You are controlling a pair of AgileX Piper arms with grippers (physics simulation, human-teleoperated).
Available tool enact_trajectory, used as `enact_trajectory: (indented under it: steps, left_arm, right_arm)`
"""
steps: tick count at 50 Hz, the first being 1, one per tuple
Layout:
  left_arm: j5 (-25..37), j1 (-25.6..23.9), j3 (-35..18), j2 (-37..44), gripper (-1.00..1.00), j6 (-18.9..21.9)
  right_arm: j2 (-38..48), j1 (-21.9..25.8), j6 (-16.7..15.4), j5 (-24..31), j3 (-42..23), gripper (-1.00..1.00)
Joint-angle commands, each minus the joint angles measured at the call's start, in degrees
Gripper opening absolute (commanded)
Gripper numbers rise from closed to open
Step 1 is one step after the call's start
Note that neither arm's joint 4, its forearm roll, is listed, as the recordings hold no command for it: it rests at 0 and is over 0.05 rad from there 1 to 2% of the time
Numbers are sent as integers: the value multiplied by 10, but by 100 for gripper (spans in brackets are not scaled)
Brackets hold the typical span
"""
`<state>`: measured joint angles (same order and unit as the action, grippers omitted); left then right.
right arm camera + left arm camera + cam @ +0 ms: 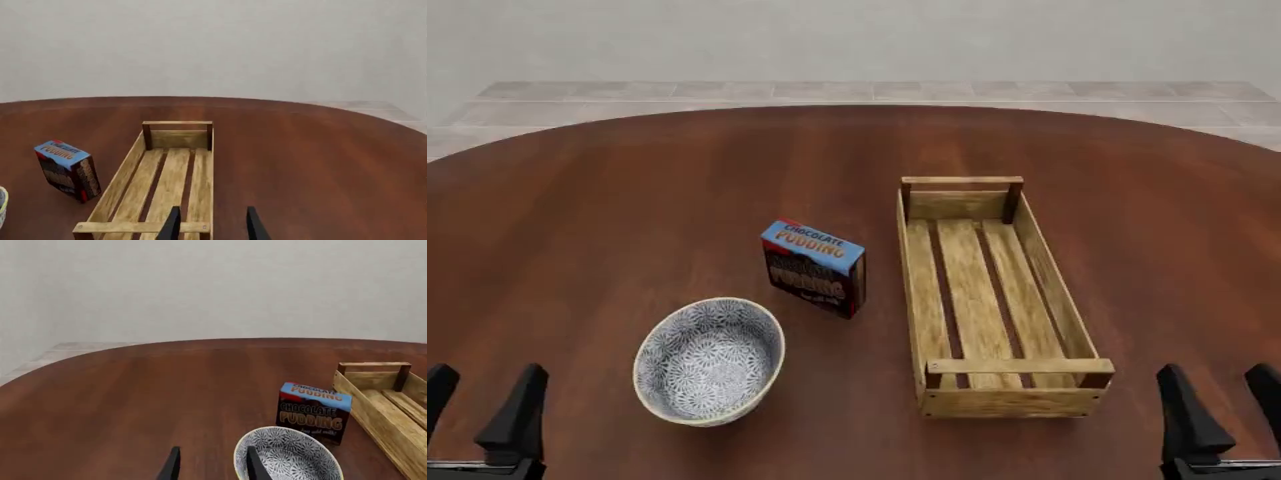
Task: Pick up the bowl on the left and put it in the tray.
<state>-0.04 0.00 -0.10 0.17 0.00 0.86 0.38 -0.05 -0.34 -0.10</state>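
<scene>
The blue-and-white floral bowl (710,360) sits upright on the table at the front left, and its far edge shows in the left wrist view (293,456). The light-wood tray (910,280) lies lengthwise to the right of centre, with nothing in it. My left gripper (487,374) is open at the front left corner, to the left of the bowl and apart from it. My right gripper (1214,374) is open at the front right, just right of the tray's near end. Nothing is between either pair of fingers (212,454) (212,214).
A blue chocolate pudding box (814,267) stands between the bowl and the tray, just behind the bowl. The round brown table (627,200) stretches far back. In the right wrist view the tray (177,123) lies straight ahead with the pudding box (67,170) beside it.
</scene>
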Motion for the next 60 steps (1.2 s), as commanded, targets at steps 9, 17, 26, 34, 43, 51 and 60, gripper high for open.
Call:
enact_trajectory:
  steps: [9,17,26,34,43,51,60]
  left_arm:
    - [-1,0,-1,3,100,0]
    - [-1,0,-1,3,100,0]
    - [-1,0,-1,3,100,0]
    - [-1,0,-1,3,100,0]
    - [-1,0,-1,3,100,0]
    - [-1,0,-1,3,100,0]
    - [-1,0,-1,3,100,0]
  right_arm:
    - [24,-12,-10,-16,-1,100]
    - [128,13,27,-87,-3,100]
    - [243,62,57,-95,-79,100]
    - [342,116,66,-72,-171,100]
    - [477,177,73,-64,-256,100]
    - [528,230,85,-20,-328,100]
    - [628,297,107,8,-394,100]
